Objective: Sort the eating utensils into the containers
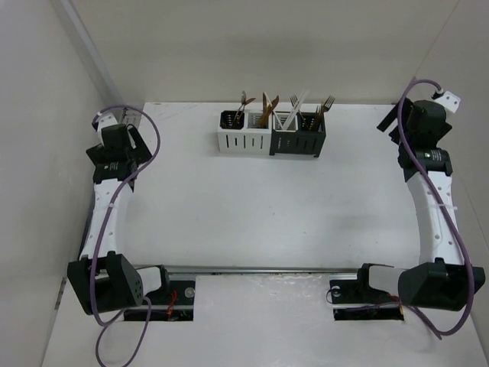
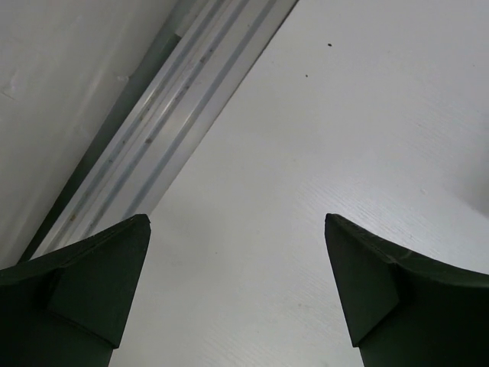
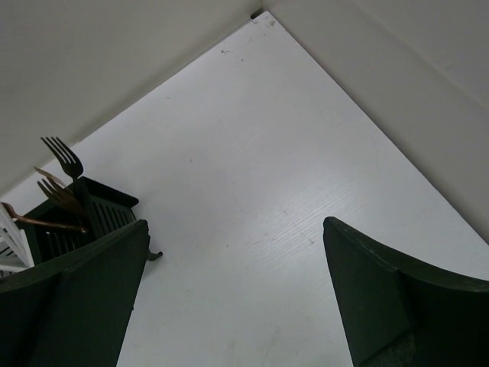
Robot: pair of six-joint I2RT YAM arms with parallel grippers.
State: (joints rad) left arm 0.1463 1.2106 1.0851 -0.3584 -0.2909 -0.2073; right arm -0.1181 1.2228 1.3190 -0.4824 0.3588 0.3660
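The containers stand in a row at the back middle of the table, a white pair (image 1: pixel 243 139) and a black pair (image 1: pixel 299 141). Eating utensils (image 1: pixel 267 109) stand upright in them: forks, copper pieces and white chopsticks (image 1: pixel 296 112). In the right wrist view the black container (image 3: pixel 84 218) with forks (image 3: pixel 63 157) shows at the left edge. My left gripper (image 2: pixel 237 218) is open over bare table at the far left, with nothing between its fingers. Far right, my right gripper (image 3: pixel 235 222) is open and empty as well, well apart from the containers.
An aluminium rail (image 2: pixel 164 115) runs along the table's left edge beside the left gripper. White walls close in the table (image 1: pixel 252 206) at the left, back and right. Purple cables (image 1: pixel 149 141) loop over both arms. The arm bases (image 1: pixel 164 290) sit at the near edge.
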